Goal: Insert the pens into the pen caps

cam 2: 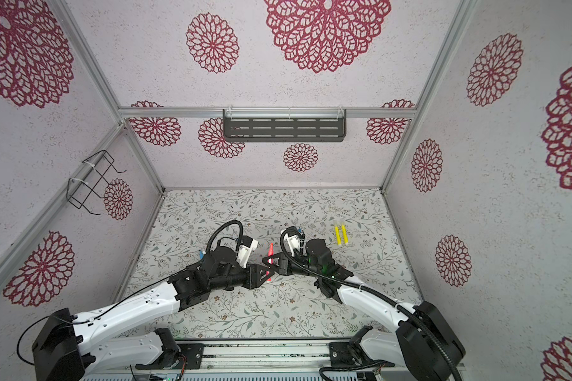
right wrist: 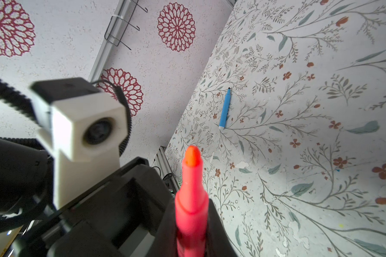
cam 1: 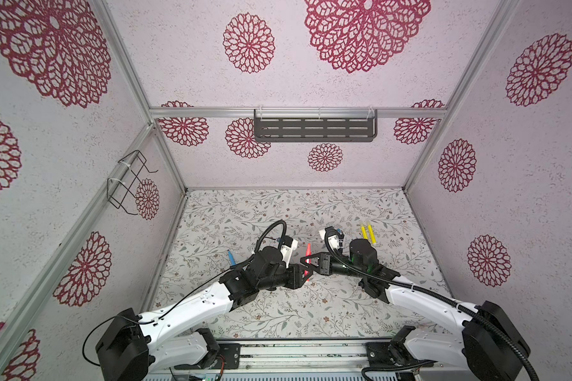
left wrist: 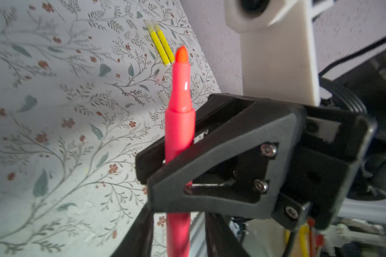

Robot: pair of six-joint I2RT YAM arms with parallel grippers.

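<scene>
The right pincer [left wrist: 165, 171] is clamped on the pink-red pen [left wrist: 179, 124]; the left pincer [left wrist: 179, 240] stands part open, loose around its barrel. The left should back off straight, without nudging the pen.

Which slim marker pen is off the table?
The pink-red marker pen, clamped in the right gripper; the blue pen and two yellow pens lie on the table.

White textured walls [cam 1: 294, 85] printed with red flower medallions [cam 1: 249, 43], silver frame rails [cam 1: 212, 112], a black slotted shelf [cam 1: 315, 129] at the back, a wire rack [cam 1: 128, 181] on the left wall, leafy floral tabletop [cam 1: 278, 204].
</scene>
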